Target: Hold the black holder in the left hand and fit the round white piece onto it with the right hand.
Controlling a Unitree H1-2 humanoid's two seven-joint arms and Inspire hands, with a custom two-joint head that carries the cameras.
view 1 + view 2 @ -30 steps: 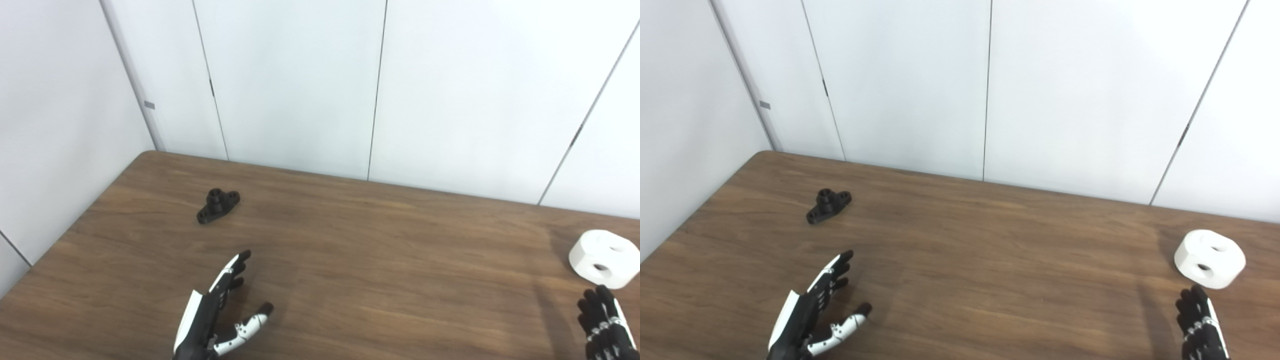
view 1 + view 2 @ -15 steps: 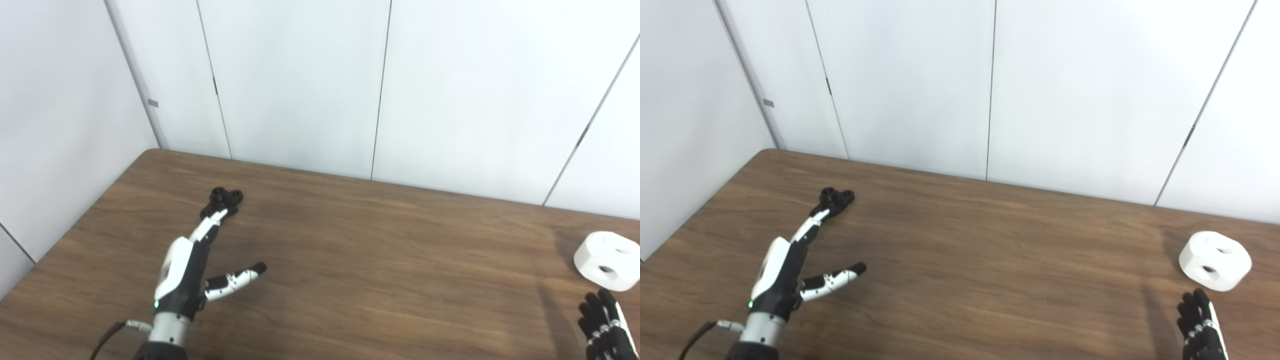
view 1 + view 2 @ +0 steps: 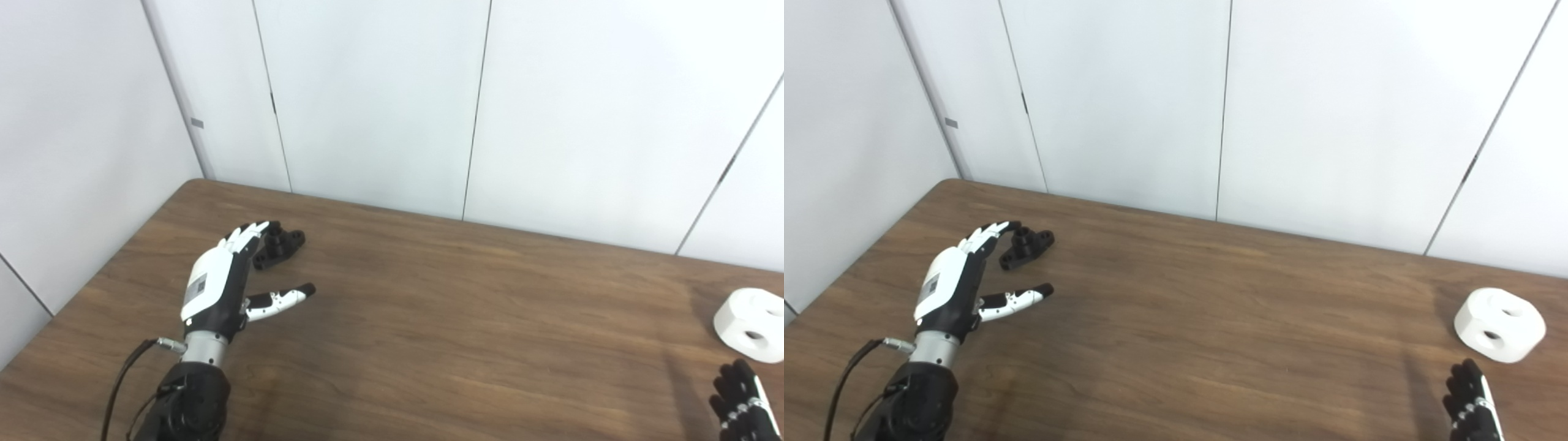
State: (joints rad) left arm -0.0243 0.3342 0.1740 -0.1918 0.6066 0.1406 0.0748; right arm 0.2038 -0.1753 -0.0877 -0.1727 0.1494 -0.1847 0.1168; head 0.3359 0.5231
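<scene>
Both hands hold nothing. The left hand [image 3: 949,285] has its fingers [image 3: 989,231] spread, tips just beside the black holder [image 3: 1028,246] on the table [image 3: 1182,318]. The right hand [image 3: 1473,404], fingers apart, sits near the white piece [image 3: 1499,324].

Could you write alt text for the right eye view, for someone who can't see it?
A robot's left hand, open with thumb spread, reaches beside a small black holder at the far left of a brown wooden table. A round white piece with holes lies at the far right, just beyond the right hand, whose dark fingertips barely enter at the bottom edge. White wall panels stand behind.
</scene>
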